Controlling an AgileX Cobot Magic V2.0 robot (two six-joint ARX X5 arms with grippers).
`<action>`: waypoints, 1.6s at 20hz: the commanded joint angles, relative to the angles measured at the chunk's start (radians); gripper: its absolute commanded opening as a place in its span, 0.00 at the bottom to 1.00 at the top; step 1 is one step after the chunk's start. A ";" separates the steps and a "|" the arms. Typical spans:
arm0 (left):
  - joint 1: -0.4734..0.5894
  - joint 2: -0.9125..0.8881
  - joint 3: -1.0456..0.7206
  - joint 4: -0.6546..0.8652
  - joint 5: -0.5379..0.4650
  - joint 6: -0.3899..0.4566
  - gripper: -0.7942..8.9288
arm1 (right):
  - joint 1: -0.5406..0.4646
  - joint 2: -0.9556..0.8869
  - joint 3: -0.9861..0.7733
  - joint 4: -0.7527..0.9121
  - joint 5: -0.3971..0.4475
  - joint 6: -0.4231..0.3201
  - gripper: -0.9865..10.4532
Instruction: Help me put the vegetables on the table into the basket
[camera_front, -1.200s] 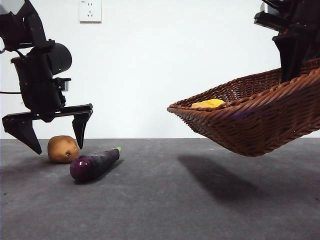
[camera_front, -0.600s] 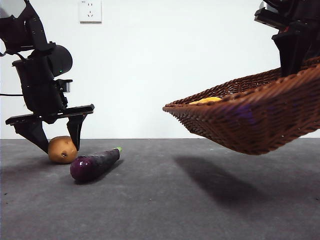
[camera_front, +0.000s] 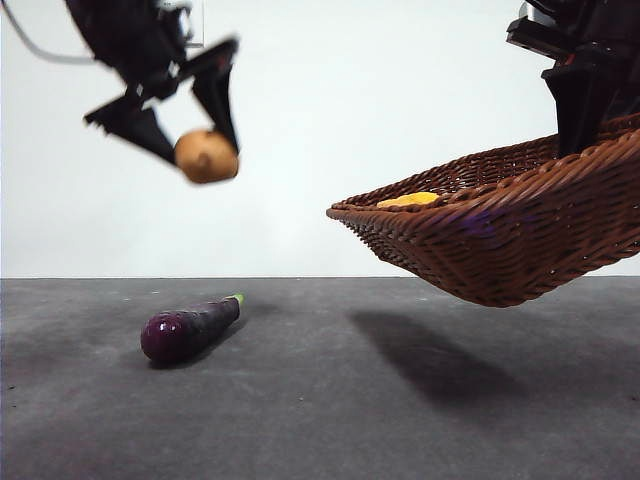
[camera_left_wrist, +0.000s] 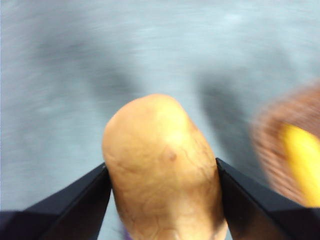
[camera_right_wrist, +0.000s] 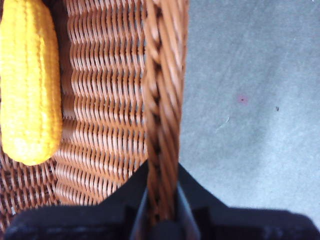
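While the potato hangs high above the table, pinched between the left gripper jaws, its smooth round skin could slip mid-swing; the basket, held tilted off the table by the right gripper clamped on its rim, might spill the corn.

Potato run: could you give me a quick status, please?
Left gripper holds potato aloft. Right gripper holds basket raised, corn inside. Eggplant on table.
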 joint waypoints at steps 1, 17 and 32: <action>-0.091 -0.029 0.002 -0.058 0.007 0.100 0.07 | 0.001 -0.007 -0.002 0.008 -0.011 0.022 0.08; -0.588 -0.025 -0.002 -0.118 0.006 0.187 0.21 | 0.002 -0.007 -0.002 0.007 -0.035 0.063 0.08; -0.497 -0.053 0.000 -0.187 -0.499 0.154 0.63 | 0.002 -0.007 -0.003 0.011 -0.010 0.063 0.08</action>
